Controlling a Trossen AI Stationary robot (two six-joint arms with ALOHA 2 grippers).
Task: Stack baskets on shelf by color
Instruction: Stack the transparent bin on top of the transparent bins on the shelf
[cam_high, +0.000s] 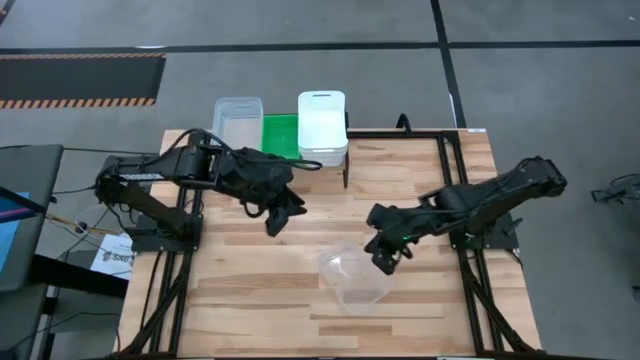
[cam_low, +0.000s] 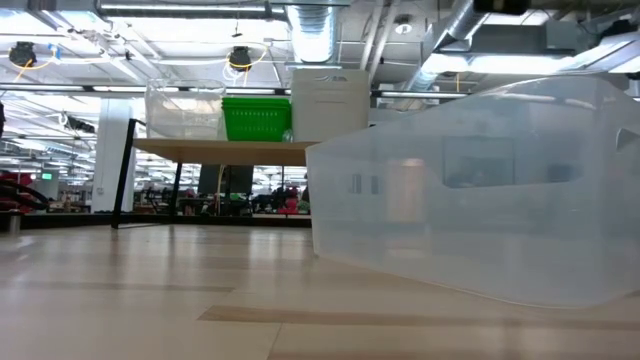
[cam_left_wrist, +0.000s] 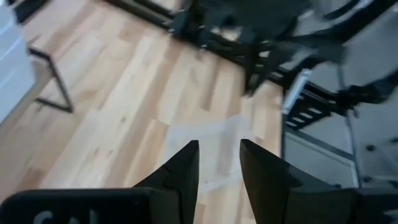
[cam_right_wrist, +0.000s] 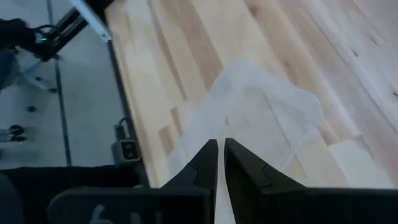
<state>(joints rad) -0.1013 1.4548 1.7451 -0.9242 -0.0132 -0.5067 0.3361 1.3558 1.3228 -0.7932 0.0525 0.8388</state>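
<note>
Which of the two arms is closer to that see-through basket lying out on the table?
The right. Its gripper is at the clear basket's rim, jaws closed on its wall. The left gripper hangs apart, nearer the shelf.

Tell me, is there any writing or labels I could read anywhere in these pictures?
"SA": start of a word on a white paper under the table's left edge; the rest is hidden.
"C": pale letters on the left wrist camera's housing, cut off.
Nothing readable on the baskets or shelf.
</note>
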